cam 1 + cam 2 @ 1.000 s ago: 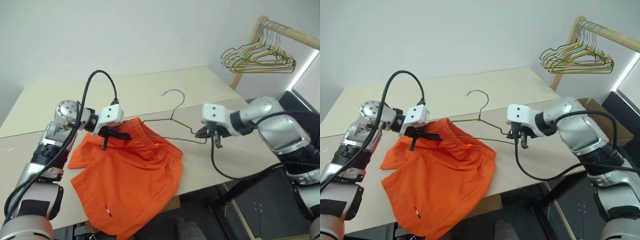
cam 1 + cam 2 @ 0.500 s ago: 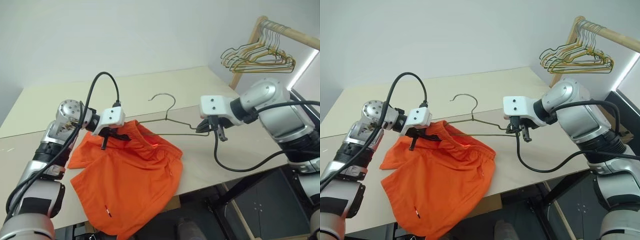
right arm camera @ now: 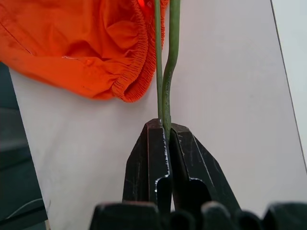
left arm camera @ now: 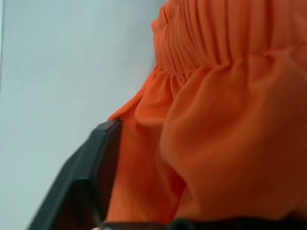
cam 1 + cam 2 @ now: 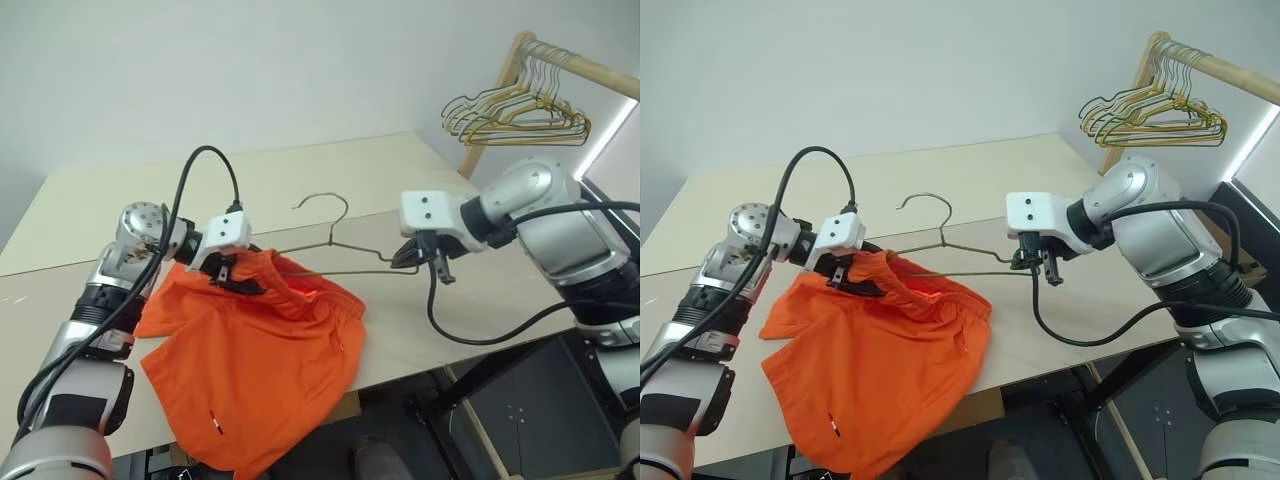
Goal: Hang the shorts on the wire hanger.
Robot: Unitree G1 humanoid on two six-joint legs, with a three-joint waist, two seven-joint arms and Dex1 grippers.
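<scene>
1. There is one pair of shorts (image 5: 255, 375), bright orange. It lies on the pale surface (image 5: 330, 175), and its lower part hangs over the near edge.
2. There is one wire hanger (image 5: 330, 240), thin and grey. It is held above the surface. One corner of it goes into the waistband of the shorts, and its hook points up and away from the robot.
3. There is one bunch of other wire hangers (image 5: 520, 115). It hangs on a wooden rail (image 5: 575, 65) at the far right, well apart from the work. I cannot count them exactly.
4. There are two grippers. The right gripper (image 3: 164, 132) is closed on the wire hanger and pinches the corner where two wires meet.
5. The left gripper (image 5: 232, 277) is at the waistband. Its fingers (image 4: 91, 177) are spread, with orange fabric between them.
6. Compared with one second ago, the left gripper was closed on the waistband and now it has opened.
7. The hanger has moved to the left, more into the shorts, and its hook is now further left. The shorts lie almost as before.
</scene>
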